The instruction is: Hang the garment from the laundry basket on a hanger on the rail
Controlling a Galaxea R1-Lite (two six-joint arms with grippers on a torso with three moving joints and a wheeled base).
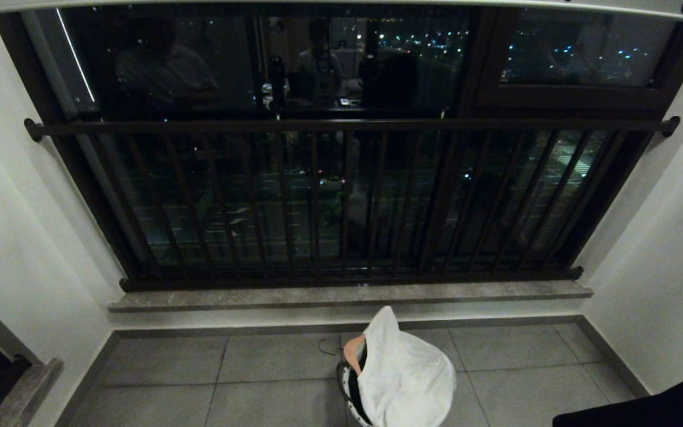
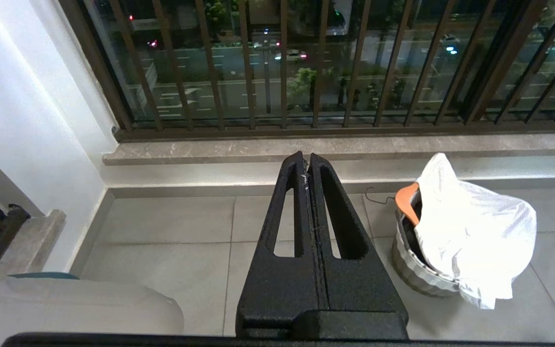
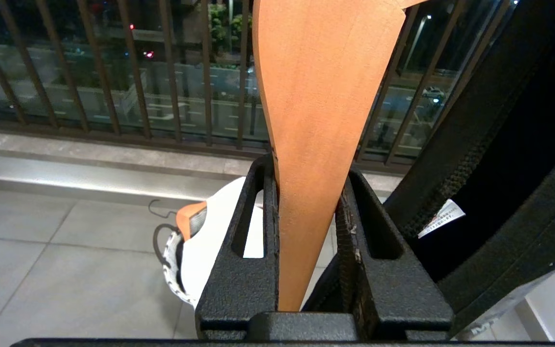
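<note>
The laundry basket (image 1: 348, 396) stands on the floor tiles below the window, with a white garment (image 1: 404, 373) heaped over it and an orange hanger end (image 1: 352, 351) poking out. My right gripper (image 3: 306, 173) is shut on a wooden hanger (image 3: 318, 106) held upright. A black garment with a white label (image 3: 494, 173) hangs beside that hanger and shows as a dark shape (image 1: 650, 400) in the head view. My left gripper (image 2: 307, 161) is shut and empty, off to the left of the basket (image 2: 410, 272). The pale rail (image 1: 614, 7) runs along the top.
A dark brown guard handrail (image 1: 347, 126) with vertical bars fronts the window above a stone sill (image 1: 347, 295). White walls close in on both sides. A stone ledge (image 1: 24, 391) juts out at the lower left.
</note>
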